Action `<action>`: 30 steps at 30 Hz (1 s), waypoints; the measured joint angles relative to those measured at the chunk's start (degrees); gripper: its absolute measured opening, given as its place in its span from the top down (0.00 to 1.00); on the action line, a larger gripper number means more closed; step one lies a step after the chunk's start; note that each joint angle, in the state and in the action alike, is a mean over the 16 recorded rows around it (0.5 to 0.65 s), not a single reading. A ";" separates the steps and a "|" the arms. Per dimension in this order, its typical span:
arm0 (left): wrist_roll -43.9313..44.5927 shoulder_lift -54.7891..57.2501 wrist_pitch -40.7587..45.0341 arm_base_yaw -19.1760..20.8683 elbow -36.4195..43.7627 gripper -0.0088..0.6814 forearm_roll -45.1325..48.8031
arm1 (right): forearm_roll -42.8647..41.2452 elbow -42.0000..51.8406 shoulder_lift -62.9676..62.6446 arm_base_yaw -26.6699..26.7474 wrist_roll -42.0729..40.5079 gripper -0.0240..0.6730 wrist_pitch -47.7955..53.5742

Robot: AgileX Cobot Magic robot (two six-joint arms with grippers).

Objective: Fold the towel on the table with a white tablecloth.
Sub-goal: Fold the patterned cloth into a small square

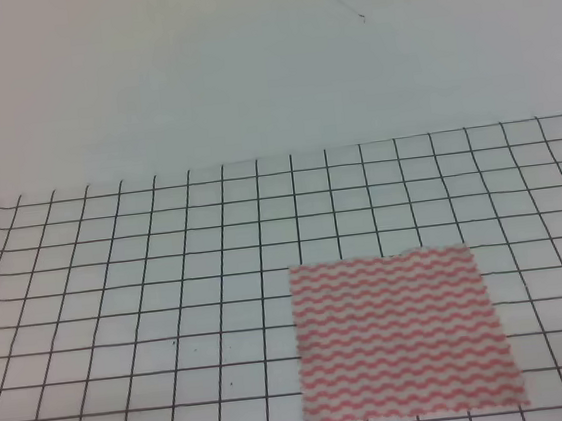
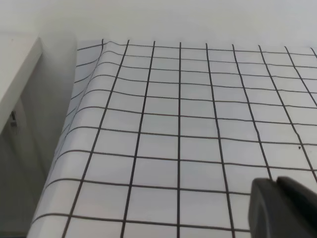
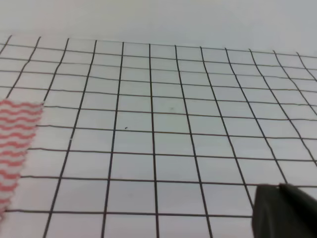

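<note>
Dark claw parts fill the lower right corner of each wrist view: the left claw [image 2: 285, 208] and the right claw [image 3: 285, 210], both over bare grid; whether their jaws are apart or together cannot be told. Largest is the tabletop [image 1: 121, 318] under the white tablecloth [image 1: 164, 243], which drapes over the edge at the left wrist view's left side. Flat at lower right of the high view lies the towel [image 1: 400, 334], its edge at the right wrist view's left border, well apart from the right claw.
</note>
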 joint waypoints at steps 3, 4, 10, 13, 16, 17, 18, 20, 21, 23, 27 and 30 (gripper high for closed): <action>-0.31 0.00 -0.30 0.00 0.00 0.99 -0.44 | 2.60 0.00 0.00 0.00 1.12 0.97 -0.82; -0.48 0.00 -0.40 0.00 0.00 0.99 -0.84 | 3.64 0.00 0.00 0.00 1.50 0.97 -1.21; -1.63 -0.08 -1.92 0.00 0.00 0.99 -6.51 | 12.42 0.00 0.00 0.00 3.43 0.97 -4.72; -2.29 -0.08 -3.17 0.00 0.00 0.99 -12.23 | 20.29 0.00 0.00 0.00 4.67 0.97 -7.68; -2.95 -0.08 -4.30 0.00 0.00 0.99 -19.75 | 28.83 0.00 0.00 0.00 5.55 0.97 -10.60; -3.15 -0.08 -4.66 0.00 0.00 0.99 -22.52 | 31.41 0.00 0.00 0.00 5.67 0.97 -11.50; -3.34 -0.08 -5.04 0.00 0.00 0.99 -25.39 | 33.84 0.00 0.00 0.00 5.77 0.97 -12.39; -3.69 -0.08 -5.79 0.00 0.00 0.99 -31.32 | 38.18 0.00 0.00 0.00 5.78 0.97 -14.01; -3.82 -0.08 -6.14 0.00 0.00 0.99 -34.33 | 40.09 0.00 0.00 0.00 5.75 0.97 -14.71; -4.03 0.00 -6.66 0.00 0.00 0.99 -40.10 | 43.35 0.00 0.00 0.00 5.69 0.97 -15.86; -4.45 0.00 -7.25 0.00 0.00 0.99 -49.59 | 47.59 0.00 0.00 0.00 5.56 0.97 -17.14; -4.70 0.00 -7.69 0.00 0.00 0.99 -54.49 | 48.39 0.00 0.00 0.00 5.46 0.97 -17.46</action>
